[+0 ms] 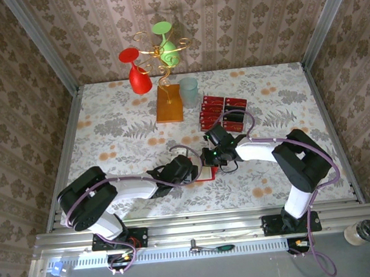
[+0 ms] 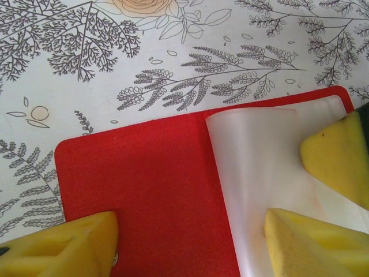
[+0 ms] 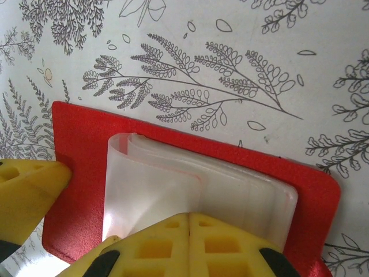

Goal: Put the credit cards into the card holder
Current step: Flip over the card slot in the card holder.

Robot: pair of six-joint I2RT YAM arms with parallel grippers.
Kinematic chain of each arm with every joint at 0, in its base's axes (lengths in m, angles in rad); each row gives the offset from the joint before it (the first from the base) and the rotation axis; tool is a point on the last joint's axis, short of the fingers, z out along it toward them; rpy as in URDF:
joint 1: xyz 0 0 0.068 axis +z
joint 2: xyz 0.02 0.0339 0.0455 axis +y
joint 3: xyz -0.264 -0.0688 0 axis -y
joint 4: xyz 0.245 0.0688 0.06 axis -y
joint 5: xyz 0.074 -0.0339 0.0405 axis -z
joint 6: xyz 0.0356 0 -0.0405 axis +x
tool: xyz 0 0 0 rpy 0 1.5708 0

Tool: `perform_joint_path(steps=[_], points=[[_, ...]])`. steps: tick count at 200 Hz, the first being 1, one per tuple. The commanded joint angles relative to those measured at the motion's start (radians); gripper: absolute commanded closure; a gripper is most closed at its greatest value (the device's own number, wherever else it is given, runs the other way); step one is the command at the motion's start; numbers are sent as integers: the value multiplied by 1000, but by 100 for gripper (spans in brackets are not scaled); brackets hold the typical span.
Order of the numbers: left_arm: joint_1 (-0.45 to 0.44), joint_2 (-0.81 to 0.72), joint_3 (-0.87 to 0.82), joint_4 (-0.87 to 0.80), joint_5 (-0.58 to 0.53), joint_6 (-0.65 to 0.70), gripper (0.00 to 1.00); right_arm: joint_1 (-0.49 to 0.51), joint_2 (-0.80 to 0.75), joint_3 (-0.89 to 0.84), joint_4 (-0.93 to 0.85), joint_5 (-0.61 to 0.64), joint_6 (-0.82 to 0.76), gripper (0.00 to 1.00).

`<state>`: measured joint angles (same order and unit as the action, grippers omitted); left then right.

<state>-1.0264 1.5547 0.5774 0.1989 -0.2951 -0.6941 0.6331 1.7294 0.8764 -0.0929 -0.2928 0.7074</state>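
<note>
A flowered cloth covers the table (image 1: 105, 119), and the red wallet (image 2: 144, 190) lies open on it, near its front edge, clear pockets up. The left gripper (image 2: 190, 222) stands spread over the wallet, gripping nothing. The right gripper (image 3: 190, 222) is closed, its tips on the pockets; whether it pinches a leaf is hard to tell. The cards (image 1: 223, 114) lie in rows farther back, well apart from the wallet.
</note>
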Motion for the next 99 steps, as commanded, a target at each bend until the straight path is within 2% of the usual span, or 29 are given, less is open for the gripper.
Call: perform_joint_path(steps=[1,21,32,99], points=[[-8,34,-37,-21,37,-14,34,4,-27,18,-44,-1,6,86],[-10,33,-40,-17,36,-17,35,-4,-63,13,-57,20,13,65],[-11,34,-40,-14,34,-18,35,-7,-73,9,-58,28,16,60],[-15,32,-47,-9,30,-22,35,-9,-47,0,-38,24,30,56]])
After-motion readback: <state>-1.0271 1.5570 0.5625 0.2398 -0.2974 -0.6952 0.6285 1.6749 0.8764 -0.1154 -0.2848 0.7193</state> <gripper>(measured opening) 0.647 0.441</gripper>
